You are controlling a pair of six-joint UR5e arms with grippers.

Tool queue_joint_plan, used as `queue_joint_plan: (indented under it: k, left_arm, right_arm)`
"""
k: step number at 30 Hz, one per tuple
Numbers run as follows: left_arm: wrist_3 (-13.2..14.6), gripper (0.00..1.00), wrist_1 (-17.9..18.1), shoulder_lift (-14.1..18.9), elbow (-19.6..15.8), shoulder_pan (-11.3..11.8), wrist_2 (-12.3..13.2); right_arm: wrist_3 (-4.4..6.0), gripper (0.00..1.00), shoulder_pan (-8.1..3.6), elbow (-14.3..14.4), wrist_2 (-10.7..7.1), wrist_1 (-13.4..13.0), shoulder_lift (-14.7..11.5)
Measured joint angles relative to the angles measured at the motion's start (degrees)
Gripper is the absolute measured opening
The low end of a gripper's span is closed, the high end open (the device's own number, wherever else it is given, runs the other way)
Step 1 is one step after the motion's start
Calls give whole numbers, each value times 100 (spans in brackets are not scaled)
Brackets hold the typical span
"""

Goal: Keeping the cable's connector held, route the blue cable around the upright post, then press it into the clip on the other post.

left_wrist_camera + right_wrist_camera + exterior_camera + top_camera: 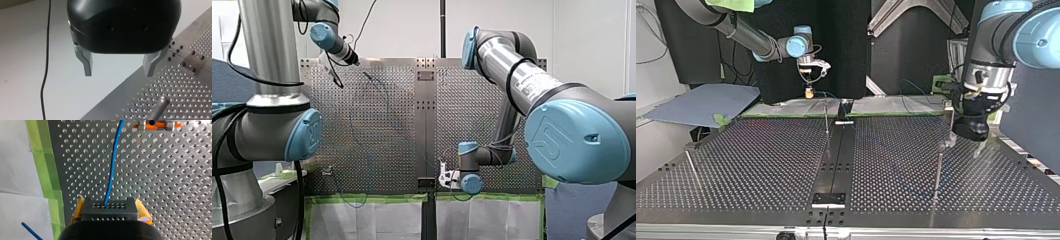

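1. The perforated table (761,165) spreads across the lower part of the top view. In the right wrist view green tape (47,170) lines its edge, with white sheeting (20,157) beyond the tape.
2. My right arm (562,115) fills the front view's right side and bends back toward the table's near edge. My left arm (996,55) comes down at the top view's right.
3. My left gripper (118,67) is black, and its metal fingers (87,63) stand wide apart with the jaws open. It hangs over the table's border, and the rounded tip of a slim post (160,106) lies ahead of it. In the top view this gripper is just beside that post.
4. My right gripper (110,206) has its jaws closed, and the yellow pads (143,211) press both sides of the grey connector (109,215). In the top view it is raised above the table's far edge, near a thin upright post (826,120).
5. The blue cable (112,162) leaves the connector's face and runs ahead of my right gripper over the holes. It passes beside a small grey and orange fitting (155,124). Another blue stretch (31,231) crosses the white sheeting beside the gripper.
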Motion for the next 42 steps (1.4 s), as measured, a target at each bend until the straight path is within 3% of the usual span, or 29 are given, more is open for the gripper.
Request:
queue_joint_plan:
  k: [15,21,36,42]
  left_arm:
    - [704,100,-704,-364,703,-104,283]
    - [980,100,-978,-578,980,-151,268]
    - [1658,100,-1673,-621,1675,-179,141]
    - [1726,100,-1913,-623,1923,-195,20]
  right_arm:
    - [2,0,1,-6,-8,27,0]
    - [2,0,1,-8,-17,24,0]
    - [10,0,-1,-16,-18,17,-2]
    - [3,0,1,-17,-18,26,-1]
